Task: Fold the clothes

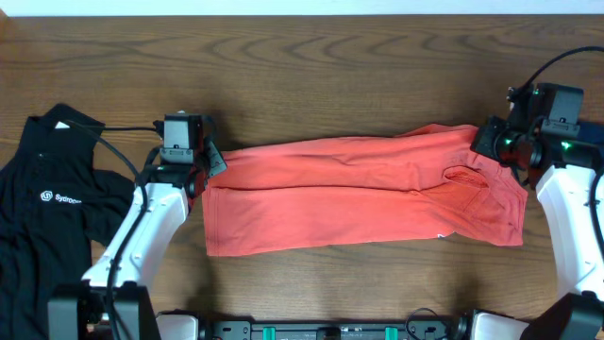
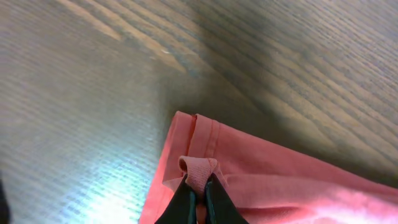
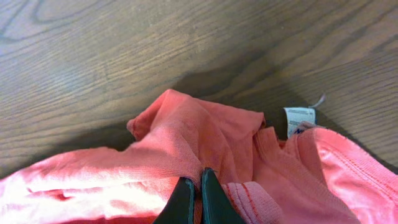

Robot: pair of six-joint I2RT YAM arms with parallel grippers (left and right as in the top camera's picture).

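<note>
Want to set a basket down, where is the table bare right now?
Bare table beyond the coral-red T-shirt, widest. A narrower strip lies on its near side. Crowded on the left: black shirt and left arm.

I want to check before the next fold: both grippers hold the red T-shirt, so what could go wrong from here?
The left gripper pinches only a thin bit of hem on the coral-red T-shirt; it may slip out when pulled.
The right gripper holds bunched cloth near the label, so creases may get folded in.
The black collared shirt lies beside the left arm, which might drag it.
</note>
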